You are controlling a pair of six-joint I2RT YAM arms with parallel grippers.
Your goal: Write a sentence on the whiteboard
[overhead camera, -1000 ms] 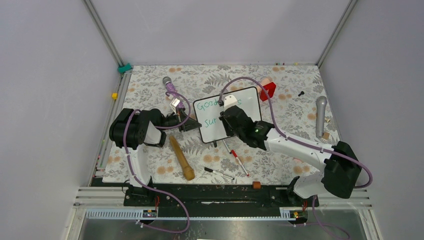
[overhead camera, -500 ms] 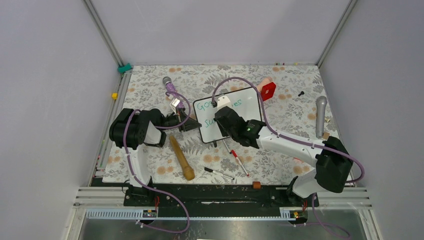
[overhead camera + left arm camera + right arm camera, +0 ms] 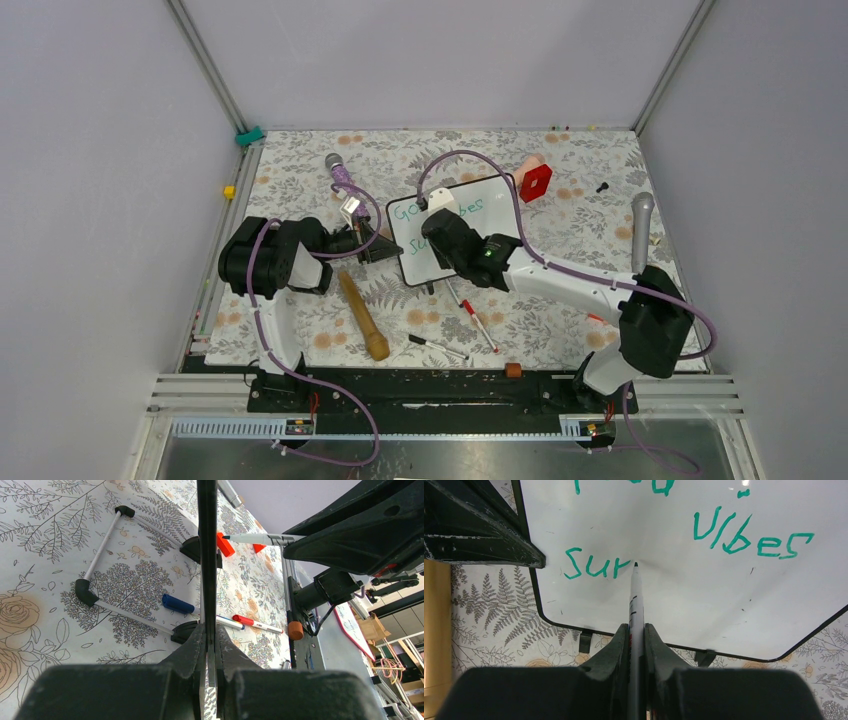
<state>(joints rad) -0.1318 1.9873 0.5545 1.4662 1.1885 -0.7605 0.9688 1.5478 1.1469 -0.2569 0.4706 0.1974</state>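
Observation:
The whiteboard [image 3: 500, 212] stands tilted at the table's middle. My left gripper [image 3: 383, 246] is shut on its left edge; in the left wrist view the board's edge [image 3: 206, 555] runs as a thin dark line up from the closed jaws [image 3: 210, 641]. My right gripper [image 3: 445, 240] is over the board, shut on a white marker [image 3: 635, 597]. The marker's tip touches the board just right of the green "Sur" [image 3: 594, 568]. The sentence so reads "Vibes" [image 3: 751, 536] on the top line, with "Good" cut off at the frame's top.
A wooden pestle [image 3: 362, 316] lies left of the board's front. A red-capped marker [image 3: 478, 322] and a black marker [image 3: 437, 346] lie in front. A red block [image 3: 535, 182] is behind the board, a grey microphone [image 3: 640, 230] at right, a purple one [image 3: 337, 165] at back left.
My right gripper has moved a little left over the board with the marker, toward the green "Sur". The left gripper and the board have not moved.

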